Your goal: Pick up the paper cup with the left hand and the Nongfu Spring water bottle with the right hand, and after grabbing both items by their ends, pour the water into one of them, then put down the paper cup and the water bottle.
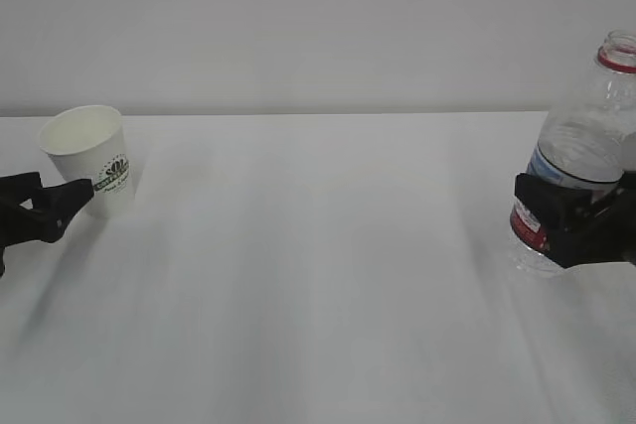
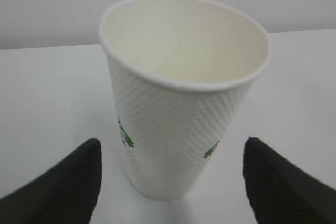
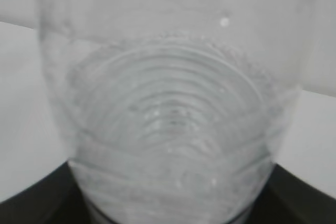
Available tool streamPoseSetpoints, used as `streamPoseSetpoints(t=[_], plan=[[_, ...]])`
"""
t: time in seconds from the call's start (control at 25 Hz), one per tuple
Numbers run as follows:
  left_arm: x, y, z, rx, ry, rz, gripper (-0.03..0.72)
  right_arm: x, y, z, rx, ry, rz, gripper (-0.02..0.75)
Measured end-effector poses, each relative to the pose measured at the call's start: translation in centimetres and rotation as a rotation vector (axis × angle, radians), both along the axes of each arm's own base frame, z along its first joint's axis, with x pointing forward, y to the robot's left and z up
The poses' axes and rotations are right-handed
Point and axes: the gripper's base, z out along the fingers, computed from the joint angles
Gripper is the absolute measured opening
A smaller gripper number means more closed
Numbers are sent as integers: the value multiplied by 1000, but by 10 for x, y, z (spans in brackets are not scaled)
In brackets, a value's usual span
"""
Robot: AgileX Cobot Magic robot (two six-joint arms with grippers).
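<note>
Cup (image 1: pixel 87 158) is sitting at far left of the table (image 1: pixel 318 275), tilted in exterior view, between the left gripper's (image 2: pixel 170 182) wide-open fingers (image 2: pixel 63 182), which aren't touching it. Right gripper (image 1: pixel 576 220), reaching in low from the right edge, is clamping the bottle (image 1: pixel 581 156) around its label, upright, at far right.

White, green-logoed paper cup (image 1: pixel 89 158); clear ribbed bottle (image 1: pixel 576 161), red-and-white label.
</note>
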Motion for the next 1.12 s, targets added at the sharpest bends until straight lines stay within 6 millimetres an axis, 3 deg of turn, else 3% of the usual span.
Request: streamPoseSetpoints(t=[0.36, 0.64, 1.12], plan=[[10, 2, -1, 74, 11, -16, 609, 0, 0, 0, 2, 1, 0, 504], [9, 0, -15, 66, 26, -46, 606, 0, 0, 0, 2, 1, 0, 504], [28, 2, -31, 70, 22, -69, 605, 0, 0, 0, 2, 1, 0, 504]])
